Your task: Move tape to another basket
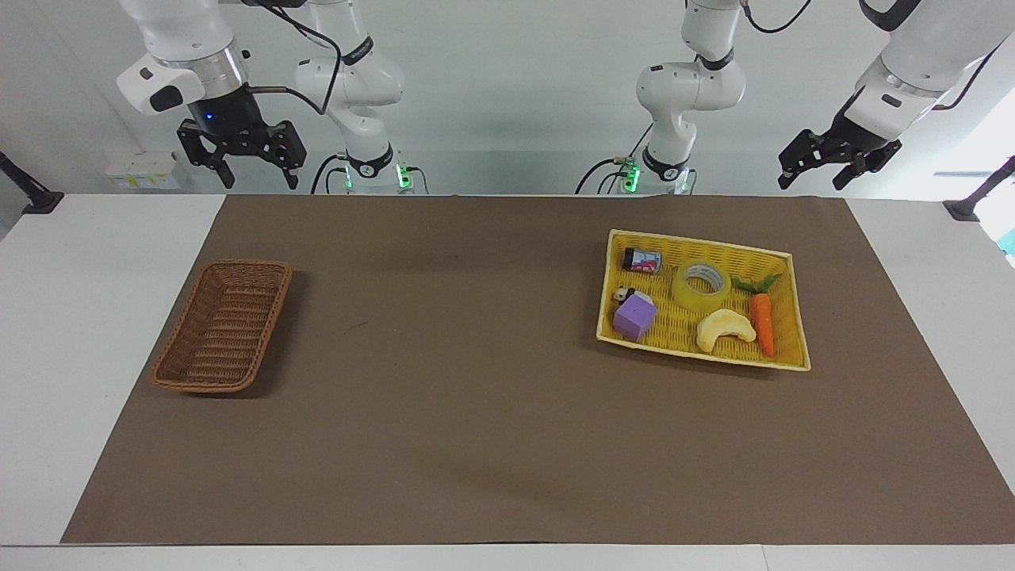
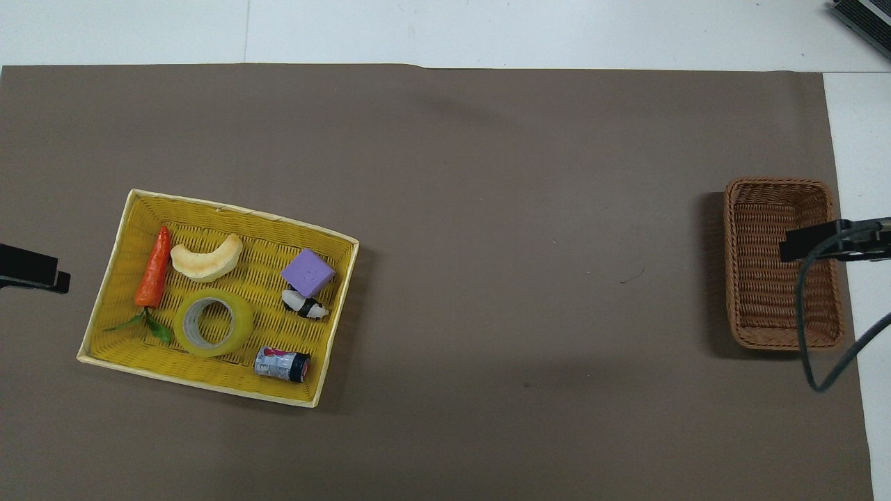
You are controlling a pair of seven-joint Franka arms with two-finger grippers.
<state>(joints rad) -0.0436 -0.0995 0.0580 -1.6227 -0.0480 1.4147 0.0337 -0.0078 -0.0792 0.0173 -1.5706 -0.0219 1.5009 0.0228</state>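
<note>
The tape (image 1: 701, 287), a translucent yellow roll with a white core, lies flat in the yellow woven tray (image 1: 698, 241) toward the left arm's end of the table; it also shows in the overhead view (image 2: 214, 323). The brown wicker basket (image 1: 223, 327) stands empty toward the right arm's end and shows in the overhead view (image 2: 766, 278). My left gripper (image 1: 811, 182) is open and empty, raised high at the left arm's end of the table. My right gripper (image 1: 258, 181) is open and empty, raised high at the right arm's end.
In the tray with the tape lie a toy carrot (image 1: 762, 321), a pale bread crescent (image 1: 723, 328), a purple block (image 1: 634, 316), a small can (image 1: 642, 260) and a black-and-white toy (image 1: 624, 294). A brown mat (image 1: 476, 412) covers the table between tray and basket.
</note>
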